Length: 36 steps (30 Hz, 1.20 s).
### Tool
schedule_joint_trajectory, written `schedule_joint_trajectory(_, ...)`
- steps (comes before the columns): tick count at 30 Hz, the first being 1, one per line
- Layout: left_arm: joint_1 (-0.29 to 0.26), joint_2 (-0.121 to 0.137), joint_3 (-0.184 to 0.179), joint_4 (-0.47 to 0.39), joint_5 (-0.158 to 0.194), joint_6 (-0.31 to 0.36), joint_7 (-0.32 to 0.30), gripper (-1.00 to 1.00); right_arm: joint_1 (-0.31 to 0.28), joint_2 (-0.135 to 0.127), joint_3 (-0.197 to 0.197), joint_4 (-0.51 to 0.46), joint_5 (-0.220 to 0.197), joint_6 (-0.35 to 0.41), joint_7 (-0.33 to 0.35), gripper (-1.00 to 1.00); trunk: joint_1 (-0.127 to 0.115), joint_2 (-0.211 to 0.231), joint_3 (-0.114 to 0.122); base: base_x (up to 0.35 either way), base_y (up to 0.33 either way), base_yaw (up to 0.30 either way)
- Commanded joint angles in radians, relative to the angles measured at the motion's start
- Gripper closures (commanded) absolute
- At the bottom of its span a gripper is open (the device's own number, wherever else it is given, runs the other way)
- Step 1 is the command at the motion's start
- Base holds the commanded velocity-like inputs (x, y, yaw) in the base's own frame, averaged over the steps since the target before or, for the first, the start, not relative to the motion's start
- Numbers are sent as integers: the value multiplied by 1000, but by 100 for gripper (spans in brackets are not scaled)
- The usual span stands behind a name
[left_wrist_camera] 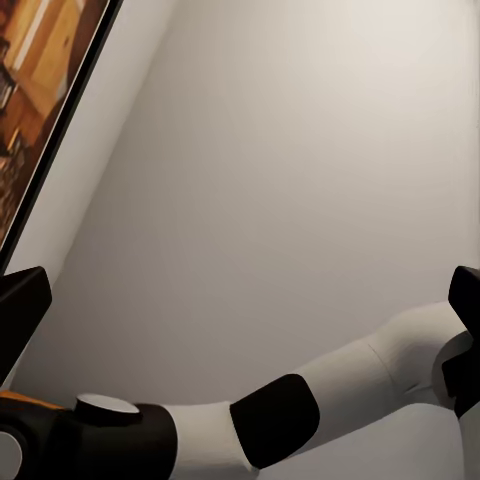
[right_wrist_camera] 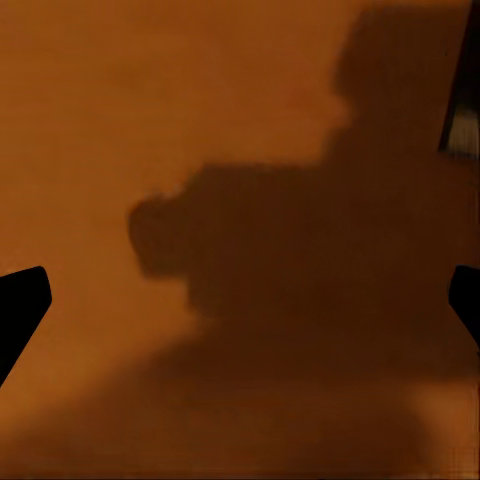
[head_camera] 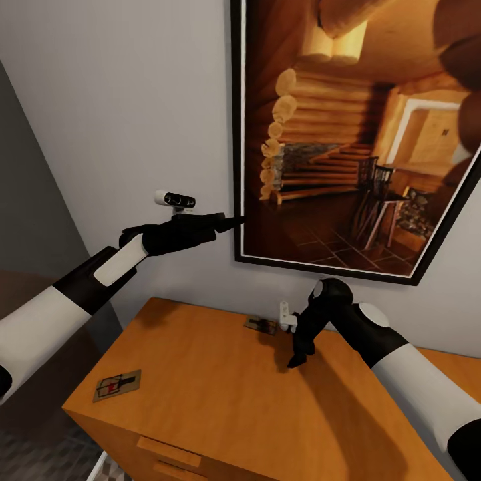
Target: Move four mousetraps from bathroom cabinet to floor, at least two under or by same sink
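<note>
My right gripper pointed straight down over the cabinet, jaws spread wide and holding nothing; in the right wrist view the two black fingertips sat at opposite edges with bare orange-brown wood and the arm's own shadow between them. From the head camera I could not tell whether the tips touched the top or hung just above it. Just beside that gripper, toward the wall, one mousetrap lay flat near the back edge of the cabinet top: a small tan board with dark wire across it, too small for me to read more. A second mousetrap lay flat near the front left corner of the same top, well apart from the first, and this one I saw better: a pale wooden rectangle, dark wire looped over it, a red mark near the middle. My left gripper was raised and levelled at the framed picture on the grey wall, nothing in it; the left wrist view showed its fingertips far apart at the frame edges, my right arm crossing between them. The cabinet showed wooden bar handles on its front, and a patch of patterned bathroom floor showed below its left corner.
</note>
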Motion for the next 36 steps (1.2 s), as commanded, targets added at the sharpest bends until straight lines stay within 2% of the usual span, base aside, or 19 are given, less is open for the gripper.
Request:
schedule_joint_trajectory(1,-2,1,-4,0,10,9,0,-100,-1,-1,2,0,14,14,5,-100,0,-1,-1,0,0,0)
schedule_joint_trajectory(5,-2,1,-4,1,10,9,-1,-100,0,0,1,8,46,29,6,-100,0,-1,-1,0,0,0)
schedule_joint_trajectory(15,-2,1,-4,0,10,9,0,-100,0,0,-1,13,84,48,-1,-100,0,-1,-1,0,0,0)
schedule_joint_trajectory(26,-2,1,-4,0,10,9,0,-100,0,0,-7,14,144,53,-7,-100,0,-1,-1,0,0,0)
schedule_joint_trajectory(36,-2,1,-4,0,10,9,0,-100,0,3,-13,10,162,54,-18,-100,0,-1,-1,0,0,0)
